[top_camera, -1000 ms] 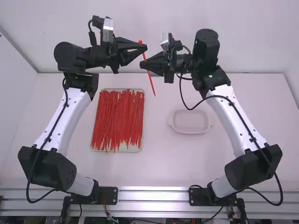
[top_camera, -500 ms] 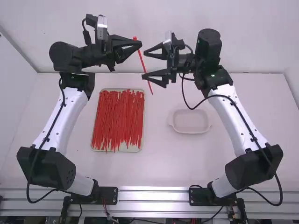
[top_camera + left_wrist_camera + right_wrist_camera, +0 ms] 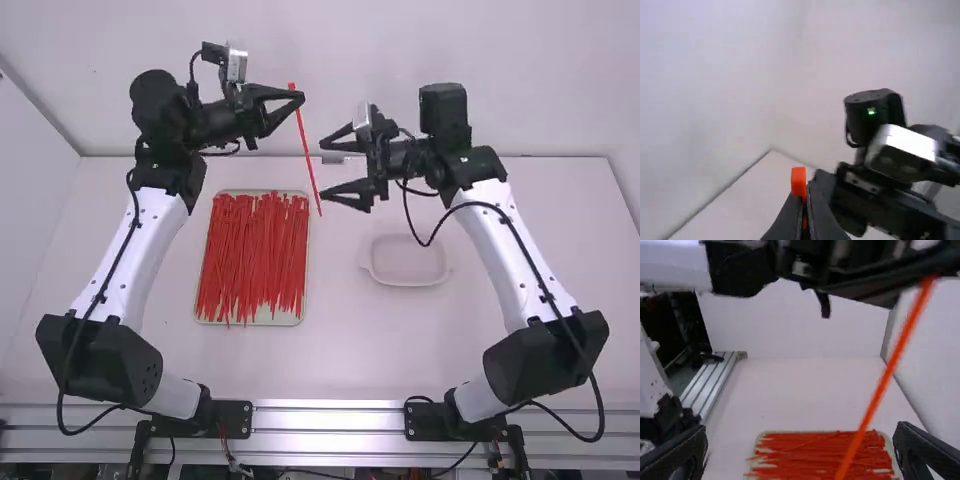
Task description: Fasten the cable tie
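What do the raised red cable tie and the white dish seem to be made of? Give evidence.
Cable tie: probably plastic; thin, uniformly red, straight though held by one end. Dish: white plastic or ceramic; smooth rounded rim, cannot tell which.

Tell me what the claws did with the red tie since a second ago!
The right claw let go of the red cable tie, opened wide and pulled a little away from it. The left claw still pinches the tie's head, so the tie now hangs from it alone. The tray full of red ties and the white dish stayed put.
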